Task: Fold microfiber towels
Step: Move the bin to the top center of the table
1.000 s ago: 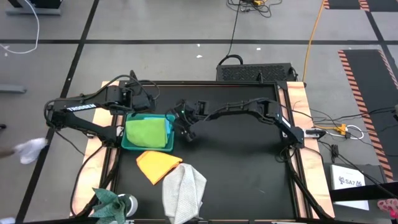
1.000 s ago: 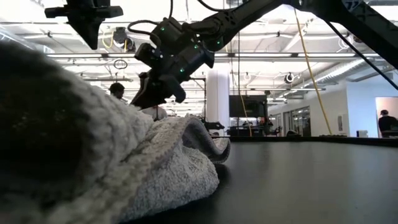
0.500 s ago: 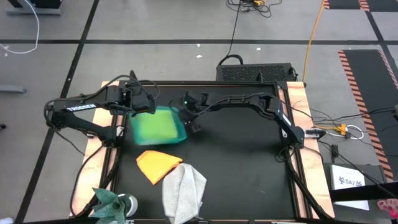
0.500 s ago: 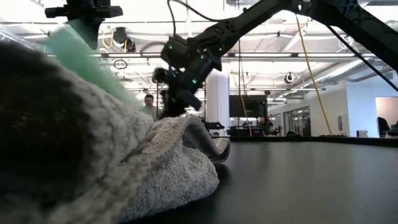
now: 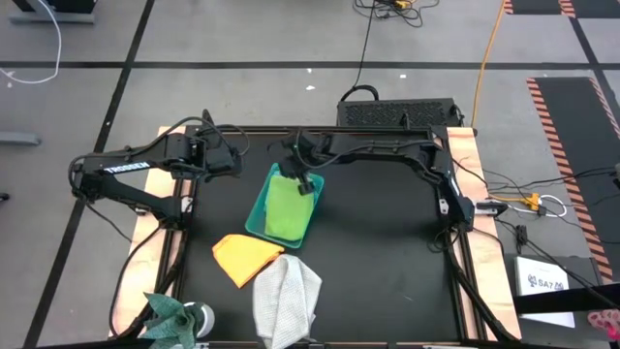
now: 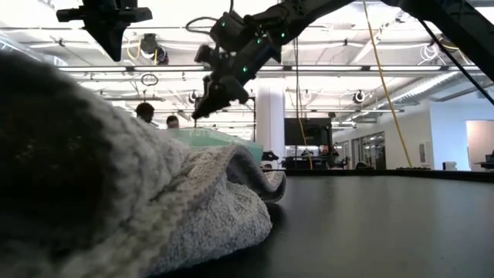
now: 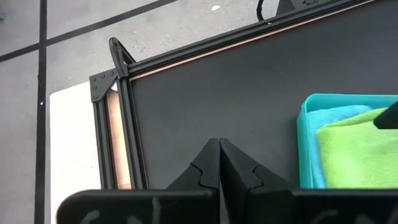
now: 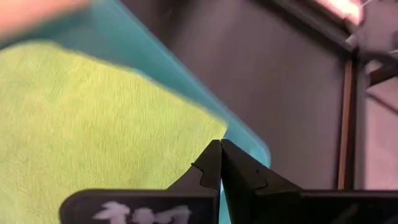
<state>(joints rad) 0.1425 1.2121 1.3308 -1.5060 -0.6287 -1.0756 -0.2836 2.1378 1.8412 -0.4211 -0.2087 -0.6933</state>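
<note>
The right claw [image 5: 302,180], fingers together, has shoved the teal bin [image 5: 256,215] with its lime green towel [image 5: 284,206] toward mid-tabletop [image 5: 378,252], while the left claw [image 5: 235,164] waits closed.

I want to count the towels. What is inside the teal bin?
Inside the teal bin: a lime green towel on top, a light blue towel beneath. Anything deeper is covered.

Grey tiled floor [image 5: 242,87] with dark seams all around the black tabletop [image 5: 378,252]. Orange cable [image 5: 489,48] runs across it, plus hazard-striped tape [image 5: 552,126] off to one side. Low view looks into a big open hall: white column [image 6: 270,123], ceiling beams, bright strip lights, two people [image 6: 158,117] far back.
</note>
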